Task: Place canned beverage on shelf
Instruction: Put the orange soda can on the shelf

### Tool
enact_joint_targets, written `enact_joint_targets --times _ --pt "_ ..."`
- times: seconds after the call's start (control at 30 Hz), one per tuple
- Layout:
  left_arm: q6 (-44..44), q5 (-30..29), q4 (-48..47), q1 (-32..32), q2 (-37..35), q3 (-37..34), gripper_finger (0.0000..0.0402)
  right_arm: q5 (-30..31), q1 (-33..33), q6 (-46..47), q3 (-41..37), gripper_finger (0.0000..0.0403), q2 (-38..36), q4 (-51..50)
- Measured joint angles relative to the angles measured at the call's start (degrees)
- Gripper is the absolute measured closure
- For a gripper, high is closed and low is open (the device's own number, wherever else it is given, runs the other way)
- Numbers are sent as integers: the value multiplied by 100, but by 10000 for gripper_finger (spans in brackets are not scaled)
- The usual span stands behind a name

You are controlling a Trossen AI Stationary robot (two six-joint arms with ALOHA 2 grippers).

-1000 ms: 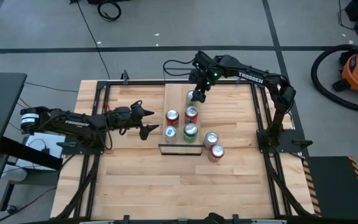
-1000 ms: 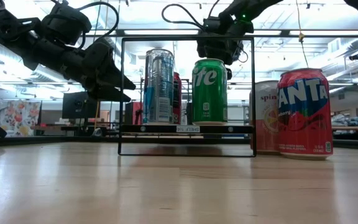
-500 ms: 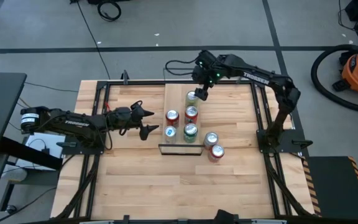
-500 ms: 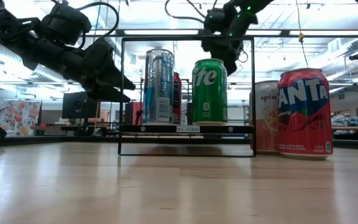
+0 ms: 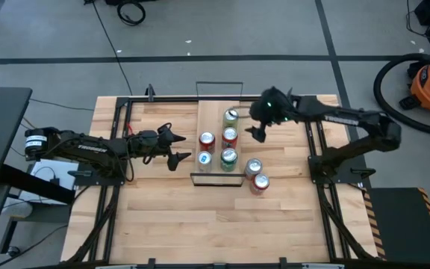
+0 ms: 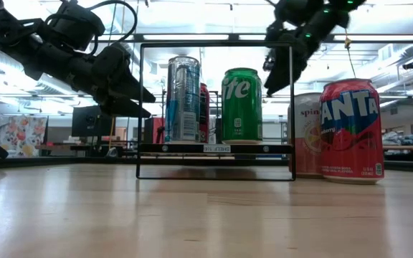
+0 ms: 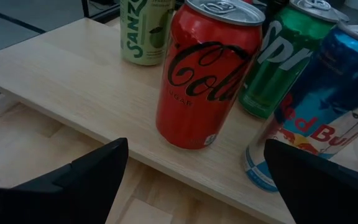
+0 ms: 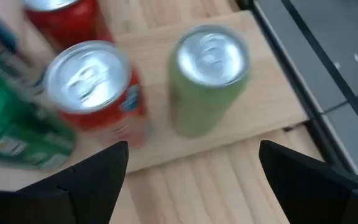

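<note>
The shelf (image 5: 211, 112) is a narrow light-wood board with black wire rails, lying on the slatted table. Several cans stand upright on it: a pale green one (image 5: 231, 116) at the far end, two red ones (image 5: 230, 136) (image 5: 207, 140), a blue one (image 5: 204, 158) and a green one (image 5: 228, 157). My right gripper (image 5: 258, 133) hangs open above the table just right of the shelf, beside the pale green can (image 8: 210, 81) and clear of it. My left gripper (image 5: 178, 146) stands open left of the shelf, facing the red cola can (image 7: 207, 81).
Two more cans stand on the table right of the shelf's near end: a red Fanta can (image 6: 350, 129) and a pink one (image 6: 307, 132) behind it. The shelf's black wire rail (image 6: 214, 44) rises over its near end. Bare tabletop lies toward the near edge.
My right gripper has drawn away from the pale green can at the shelf's far end, moving toward the table's right and near edges while tipping and rolling; it stays open. The can stays upright on the shelf.
</note>
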Motion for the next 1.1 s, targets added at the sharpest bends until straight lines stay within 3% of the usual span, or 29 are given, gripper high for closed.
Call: enact_joint_targets --times 0.37,0.57,0.77,1.1 --pt "-458 -1 4 0 0 0 13 319 662 56 -1771 30 -1193 1489" --pt "-527 -1 4 0 0 0 13 -42 1018 -185 -2266 30 -1665 1749" --pt "-591 -1 4 0 0 0 13 -713 1586 -106 -2481 30 -1791 2124" --pt "-595 -1 2 0 0 0 13 -431 2285 127 -3252 30 -1787 3062"
